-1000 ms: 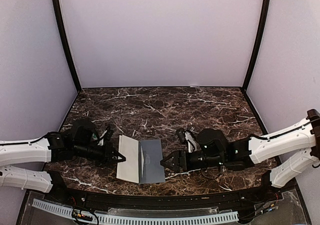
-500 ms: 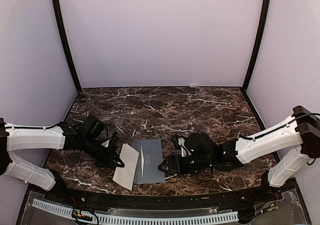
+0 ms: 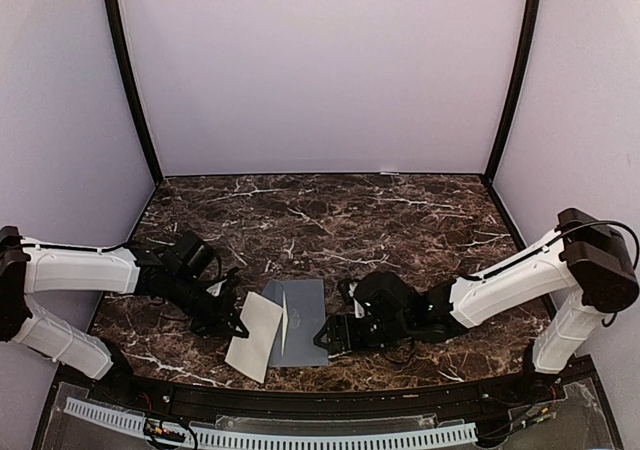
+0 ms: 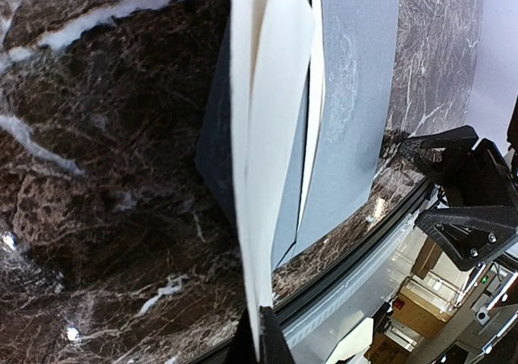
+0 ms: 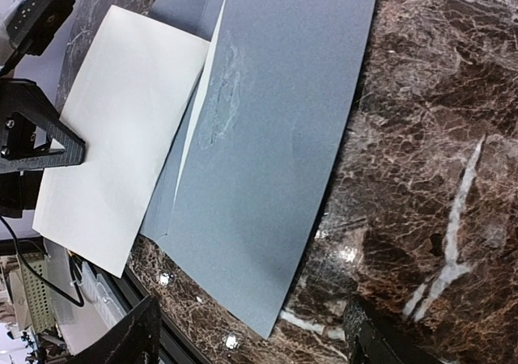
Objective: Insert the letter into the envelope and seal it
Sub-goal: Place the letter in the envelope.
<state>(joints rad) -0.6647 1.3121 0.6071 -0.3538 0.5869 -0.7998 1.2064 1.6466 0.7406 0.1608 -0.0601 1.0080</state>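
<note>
One cream letter sits low and left of centre in the top view, tilted, its right edge overlapping the one grey-blue envelope lying flat on the marble tabletop. Whether the letter has entered the pocket cannot be told. The left claw is clenched on the letter's edge. The right claw stands released at the envelope's right edge.

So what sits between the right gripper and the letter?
Only the envelope, lying flat between the open right gripper and the letter, which the left gripper pinches. Clearest in the top view.
</note>
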